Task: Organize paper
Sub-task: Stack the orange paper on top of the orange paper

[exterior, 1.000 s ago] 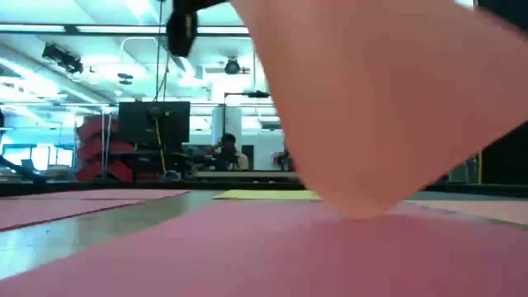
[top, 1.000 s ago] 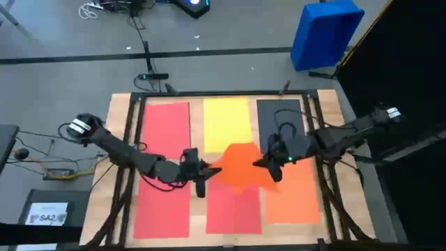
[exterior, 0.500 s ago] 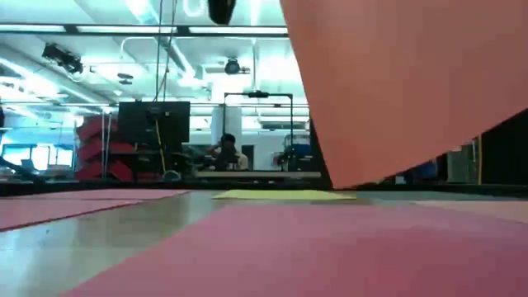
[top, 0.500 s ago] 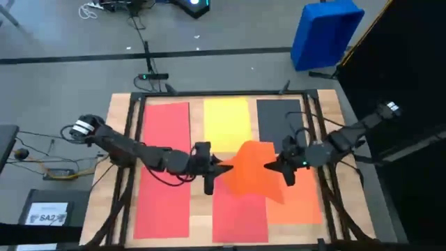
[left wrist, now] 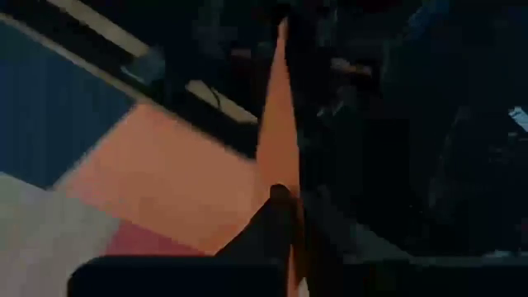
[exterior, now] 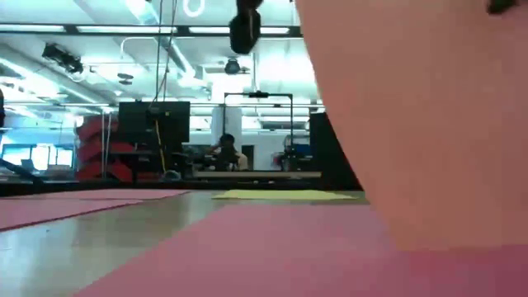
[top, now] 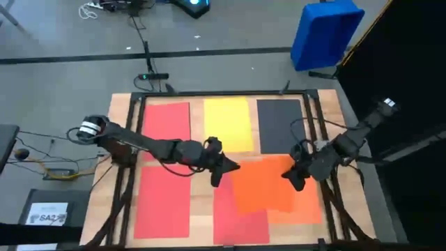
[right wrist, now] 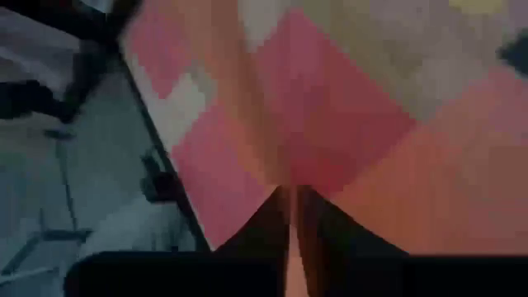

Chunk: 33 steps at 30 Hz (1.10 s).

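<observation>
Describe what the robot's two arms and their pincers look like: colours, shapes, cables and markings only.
Both arms are dark, slim and jointed. The left arm carries a white-and-silver band near its base, with a black cable looping alongside. The right arm has a small white mark near its base and a looping cable. The left pincer and right pincer are black with narrow fingers.

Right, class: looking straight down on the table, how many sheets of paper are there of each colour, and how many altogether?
red sheets: 3
orange sheets: 2
yellow sheet: 1
black sheet: 1
Total: 7
</observation>
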### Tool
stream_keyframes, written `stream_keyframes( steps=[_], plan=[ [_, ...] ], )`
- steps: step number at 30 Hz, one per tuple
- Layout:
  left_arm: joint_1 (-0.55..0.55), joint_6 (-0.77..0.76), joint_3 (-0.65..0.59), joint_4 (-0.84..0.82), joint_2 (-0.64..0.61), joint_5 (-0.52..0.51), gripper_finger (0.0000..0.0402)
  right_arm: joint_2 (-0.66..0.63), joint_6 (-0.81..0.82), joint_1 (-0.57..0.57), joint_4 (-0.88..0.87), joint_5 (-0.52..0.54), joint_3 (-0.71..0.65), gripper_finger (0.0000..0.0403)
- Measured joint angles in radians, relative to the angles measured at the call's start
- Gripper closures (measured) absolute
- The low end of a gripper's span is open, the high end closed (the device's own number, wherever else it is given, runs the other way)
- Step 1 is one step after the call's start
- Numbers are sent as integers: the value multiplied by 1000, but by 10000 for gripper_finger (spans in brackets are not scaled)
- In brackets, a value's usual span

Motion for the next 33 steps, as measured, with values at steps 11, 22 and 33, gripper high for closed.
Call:
stream_keyframes(
  steps=[11,22,33],
  plan=[
    [39,41,32,-27,114,65,402,1,173,61,-227,-87,0,403],
    [34,169,33,-191,113,35,402,2,364,108,-389,-152,0,403],
    [-88,347,33,-396,111,21,401,4,279,106,-460,-80,0,403]
  ],
)
